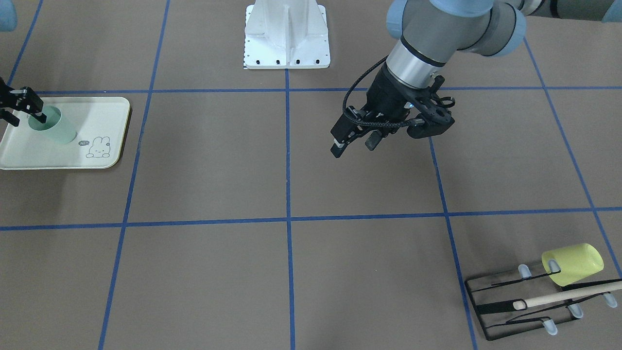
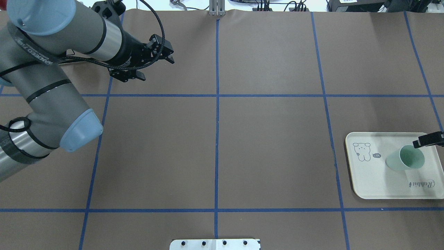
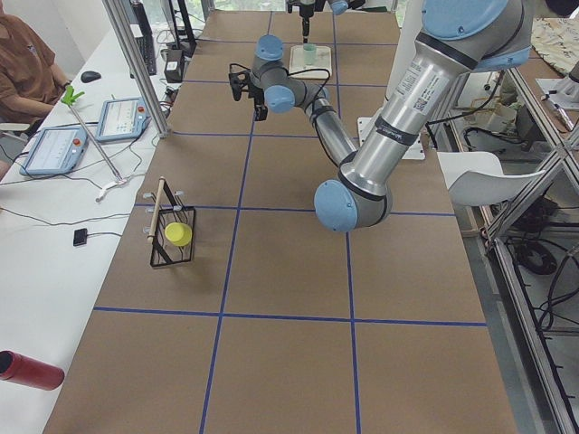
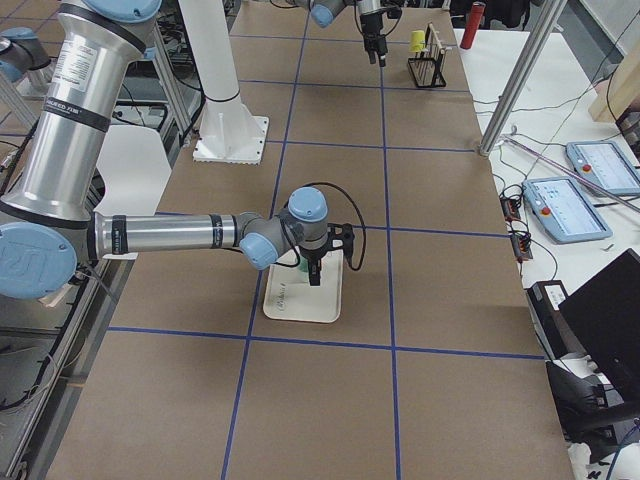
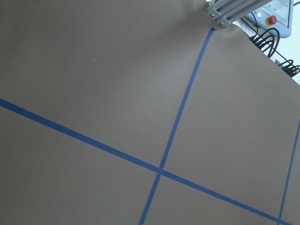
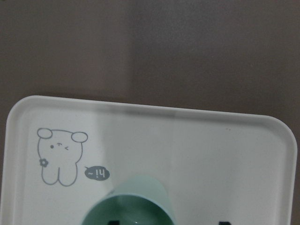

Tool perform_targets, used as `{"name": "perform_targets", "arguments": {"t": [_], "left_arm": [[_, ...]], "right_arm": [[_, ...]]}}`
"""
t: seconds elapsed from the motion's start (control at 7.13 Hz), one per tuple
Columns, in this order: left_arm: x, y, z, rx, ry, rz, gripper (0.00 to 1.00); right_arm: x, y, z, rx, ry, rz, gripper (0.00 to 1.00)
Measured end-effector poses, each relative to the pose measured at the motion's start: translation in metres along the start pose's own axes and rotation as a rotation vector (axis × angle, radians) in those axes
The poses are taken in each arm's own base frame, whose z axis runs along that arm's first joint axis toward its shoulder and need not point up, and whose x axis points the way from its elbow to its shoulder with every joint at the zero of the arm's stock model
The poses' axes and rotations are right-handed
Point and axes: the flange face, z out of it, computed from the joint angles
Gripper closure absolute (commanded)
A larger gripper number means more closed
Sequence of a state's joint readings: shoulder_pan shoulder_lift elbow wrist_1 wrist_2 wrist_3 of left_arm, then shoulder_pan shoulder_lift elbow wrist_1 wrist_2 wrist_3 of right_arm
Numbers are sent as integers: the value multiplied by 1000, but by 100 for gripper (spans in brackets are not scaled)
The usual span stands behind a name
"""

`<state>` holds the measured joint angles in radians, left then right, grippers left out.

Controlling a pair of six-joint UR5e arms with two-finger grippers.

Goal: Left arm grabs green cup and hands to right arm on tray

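Now the small pale mint-green plastic cup stands mouth-up on the flat cream rectangular tray with its rabbit drawing, at the robot's right end of the brown bench. The right arm's black pincer is parted, one finger inside the rim and one outside, clamping nothing. The left arm's pincer hangs well apart, spread and empty.

Brown table gridded with blue tape; white desk alongside, seemingly evenly lit.
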<state>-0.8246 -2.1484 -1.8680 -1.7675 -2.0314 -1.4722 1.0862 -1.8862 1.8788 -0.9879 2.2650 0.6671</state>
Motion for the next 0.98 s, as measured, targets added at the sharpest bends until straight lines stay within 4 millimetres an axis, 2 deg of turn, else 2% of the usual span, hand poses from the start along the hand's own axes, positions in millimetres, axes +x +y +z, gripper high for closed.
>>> {"name": "perform_targets", "arguments": {"t": [0.28,0.42,0.7,0.98], "left_arm": [[-26,-1,-25,-14,-154,197,0],[-58,-6,-35,-27,-215,291,0],[-154,-28,-55,-64,-328,475,0],[-252,-68,-91,-113,-401,587,0]], "right_arm": [[0,-24,-14,42,1,-2,0],[0,-40,-23,57,10,-6,0],[-2,-81,-47,65,47,-29,0],[0,-105,-66,57,75,-47,0]]}}
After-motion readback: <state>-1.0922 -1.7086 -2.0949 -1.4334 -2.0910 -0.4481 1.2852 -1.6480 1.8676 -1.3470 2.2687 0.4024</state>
